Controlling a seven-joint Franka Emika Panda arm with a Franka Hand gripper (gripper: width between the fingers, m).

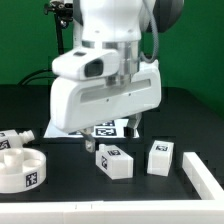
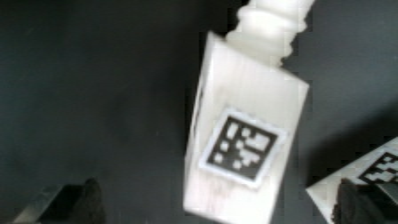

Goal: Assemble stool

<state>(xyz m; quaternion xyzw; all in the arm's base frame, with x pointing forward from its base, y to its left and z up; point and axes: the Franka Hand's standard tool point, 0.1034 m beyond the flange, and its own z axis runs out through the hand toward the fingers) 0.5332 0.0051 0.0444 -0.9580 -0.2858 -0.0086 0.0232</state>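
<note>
The gripper (image 1: 124, 120) hung low over the black table (image 1: 60, 205), tucked under the arm's bulky white hand in the exterior view. The wrist view caught both dark fingertips (image 2: 54, 206), with the jaws wide open, and nothing showed clamped in them. Beneath the wrist camera lay a white stool leg (image 2: 246, 125), flat on the table and tag up, with its ridged peg (image 2: 276, 22) at one end, clear of both fingertips. A tagged white corner (image 2: 370, 168) sat just beside it, with too little showing to name it. The round seat disc (image 1: 20, 166) rested on the table, and everything else was placed from there. A small leg (image 1: 12, 138) sat just behind the seat disc. Toward the exterior view's right of the seat disc lay the near leg (image 1: 113, 160), then the far leg (image 1: 160, 157), apart from each other, and farthest out a long white bar (image 1: 205, 175). The marker board (image 1: 105, 130) peeked out under the arm, behind the near leg.
</note>
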